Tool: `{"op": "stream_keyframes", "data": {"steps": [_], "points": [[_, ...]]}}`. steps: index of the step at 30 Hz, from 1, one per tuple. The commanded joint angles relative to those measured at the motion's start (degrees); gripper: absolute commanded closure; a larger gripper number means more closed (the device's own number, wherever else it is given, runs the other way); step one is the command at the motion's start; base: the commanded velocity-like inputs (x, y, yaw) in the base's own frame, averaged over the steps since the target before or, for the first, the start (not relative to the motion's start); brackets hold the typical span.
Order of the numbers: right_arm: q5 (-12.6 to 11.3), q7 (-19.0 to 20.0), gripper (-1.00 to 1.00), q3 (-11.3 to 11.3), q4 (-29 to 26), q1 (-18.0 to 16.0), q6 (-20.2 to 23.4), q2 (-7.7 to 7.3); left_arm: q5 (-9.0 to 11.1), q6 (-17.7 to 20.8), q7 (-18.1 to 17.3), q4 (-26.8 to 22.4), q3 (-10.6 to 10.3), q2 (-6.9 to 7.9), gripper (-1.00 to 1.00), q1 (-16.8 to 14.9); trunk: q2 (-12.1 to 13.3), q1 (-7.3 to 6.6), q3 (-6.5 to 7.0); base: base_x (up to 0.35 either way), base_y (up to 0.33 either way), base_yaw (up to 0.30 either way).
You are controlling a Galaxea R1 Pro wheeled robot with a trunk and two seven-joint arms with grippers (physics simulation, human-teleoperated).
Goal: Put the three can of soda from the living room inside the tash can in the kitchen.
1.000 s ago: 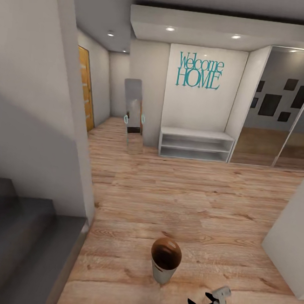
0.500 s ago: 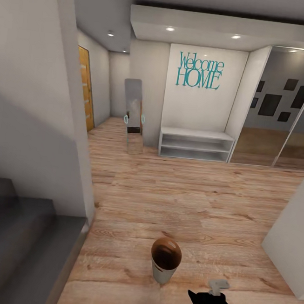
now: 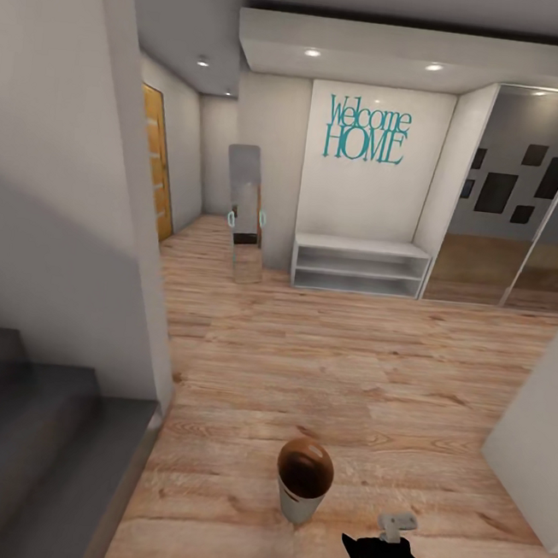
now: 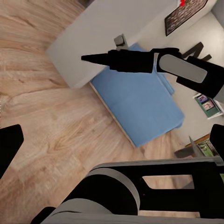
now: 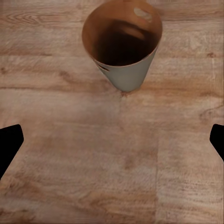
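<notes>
Head view: right gripper (image 3: pixel 398 523) has turned and dropped a bit since 1 s ago, near the tash can (image 3: pixel 303 479) on floor; fingers wide, empty. No can held, so pickup not begun.

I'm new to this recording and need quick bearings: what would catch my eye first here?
The teal "Welcome HOME" lettering on the far white wall, above a low white shelf, stands out most. Closer in, a small pale bin with a brown inside stands upright on the wood floor, with the black right gripper just beside it.
</notes>
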Motion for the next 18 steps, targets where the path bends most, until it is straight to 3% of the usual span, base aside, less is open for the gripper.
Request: {"op": "stream_keyframes", "data": {"steps": [1, 18], "points": [[0.0, 0.0, -1.0, 0.0, 0.0, 0.0, 0.0, 0.0, 0.0, -0.1, 0.0, 0.0, 0.0, 0.0, -1.0, 0.0, 0.0, 0.0, 0.0, 0.207, 0.0, 0.0], [0.0, 0.0, -1.0, 0.1, -0.1, 0.0, 0.0, 0.01, 0.0, -0.4, -0.1, 0.2, 0.0, 0.0, -1.0, 0.0, 0.0, 0.0, 0.0, 0.318, 0.0, 0.0]]}}
